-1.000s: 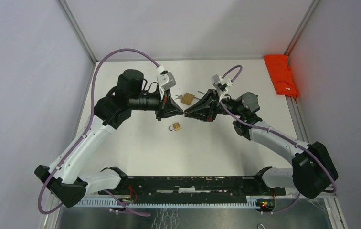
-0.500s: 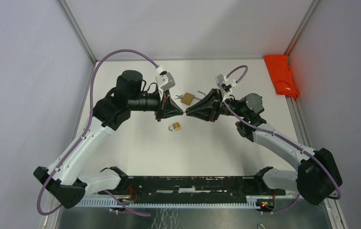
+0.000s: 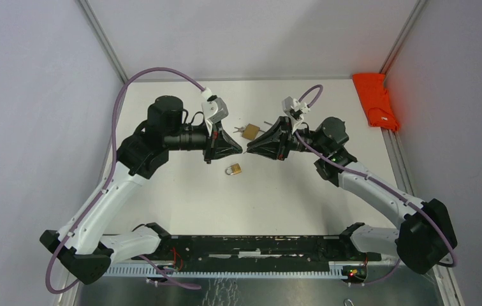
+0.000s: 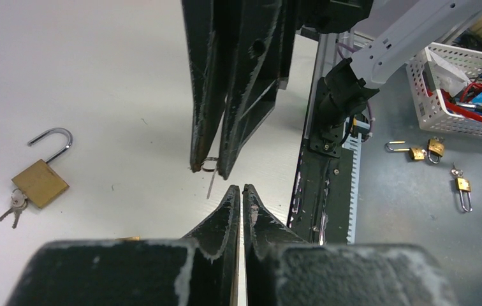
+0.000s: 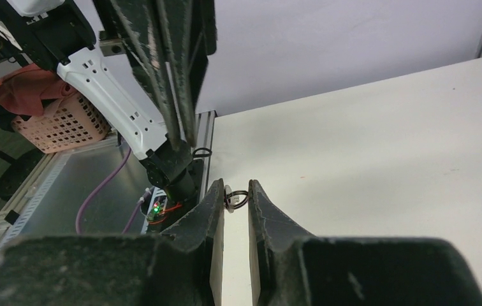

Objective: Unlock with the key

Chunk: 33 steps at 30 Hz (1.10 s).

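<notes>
My two grippers meet tip to tip above the table's middle. The right gripper (image 5: 236, 194) is shut on the ring of the key (image 4: 210, 183), whose blade hangs below its fingertips (image 4: 223, 171). The left gripper (image 4: 238, 189) sits just beside that blade without touching it, its jaws together but for a hairline slit, with nothing between them. In the top view the left gripper (image 3: 240, 150) faces the right gripper (image 3: 247, 151). A brass padlock (image 3: 250, 131) with keys in it lies behind them, its shackle open (image 4: 52, 139). A second brass padlock (image 3: 233, 169) lies in front.
An orange cloth (image 3: 375, 99) lies at the table's far right edge. Off the near edge, spare padlocks (image 4: 426, 150) lie on a grey surface beside a white basket (image 4: 445, 89). A pink basket (image 5: 60, 121) stands further off.
The left arm's elbow has swung a little leftward and its jaws have stayed as they were. The right gripper keeps its hold on the key ring. The tips stay together.
</notes>
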Available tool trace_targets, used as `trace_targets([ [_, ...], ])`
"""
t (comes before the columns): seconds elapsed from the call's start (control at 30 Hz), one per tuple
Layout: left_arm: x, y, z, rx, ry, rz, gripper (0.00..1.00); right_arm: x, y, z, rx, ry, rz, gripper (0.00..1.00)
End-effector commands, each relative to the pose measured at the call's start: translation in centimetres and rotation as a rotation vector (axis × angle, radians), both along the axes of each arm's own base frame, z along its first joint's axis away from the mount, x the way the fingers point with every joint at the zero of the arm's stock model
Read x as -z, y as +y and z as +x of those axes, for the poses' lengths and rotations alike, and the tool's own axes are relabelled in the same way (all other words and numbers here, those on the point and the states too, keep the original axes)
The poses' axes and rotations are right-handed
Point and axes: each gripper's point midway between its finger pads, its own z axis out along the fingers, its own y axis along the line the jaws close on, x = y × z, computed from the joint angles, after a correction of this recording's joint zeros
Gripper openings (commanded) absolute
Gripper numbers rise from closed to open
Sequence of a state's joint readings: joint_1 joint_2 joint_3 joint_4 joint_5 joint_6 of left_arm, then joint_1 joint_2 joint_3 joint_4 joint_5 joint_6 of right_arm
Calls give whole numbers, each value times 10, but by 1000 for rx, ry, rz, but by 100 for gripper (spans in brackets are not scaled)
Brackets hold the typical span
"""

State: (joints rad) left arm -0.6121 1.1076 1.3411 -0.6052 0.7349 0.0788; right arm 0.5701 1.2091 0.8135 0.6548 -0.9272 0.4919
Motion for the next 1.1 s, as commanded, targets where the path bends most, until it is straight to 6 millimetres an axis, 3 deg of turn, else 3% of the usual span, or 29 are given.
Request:
trace_targets([
  [0.0,-16,1,-3,9,-63,-38,8,-15,6,0,-23,-16,35,10],
  [0.07,-17,2,-3,6,-66,-38,7,-16,7,3,-8,-17,33,0],
  [0.23,-10,5,8,-55,-72,-16,8,-6,5,16,64,-21,-24,0],
  [0.4,1,7,33,-190,-49,-11,7,9,-1,29,161,7,-83,0],
  [0.5,11,17,63,-362,-23,11,7,19,-7,37,228,49,-103,0],
  [0.57,19,20,74,-406,14,21,6,17,-11,30,212,67,-62,0],
  [0.7,39,13,77,-380,90,28,4,9,-15,14,155,62,-9,0],
  [0.83,46,2,61,-258,97,-5,5,-2,-18,6,136,23,1,0],
  [0.97,30,-7,22,-27,45,-73,23,-21,-21,-9,81,-33,33,0],
  [1.07,10,-3,-3,77,-30,-116,37,-34,-23,-20,47,-64,50,0],
])
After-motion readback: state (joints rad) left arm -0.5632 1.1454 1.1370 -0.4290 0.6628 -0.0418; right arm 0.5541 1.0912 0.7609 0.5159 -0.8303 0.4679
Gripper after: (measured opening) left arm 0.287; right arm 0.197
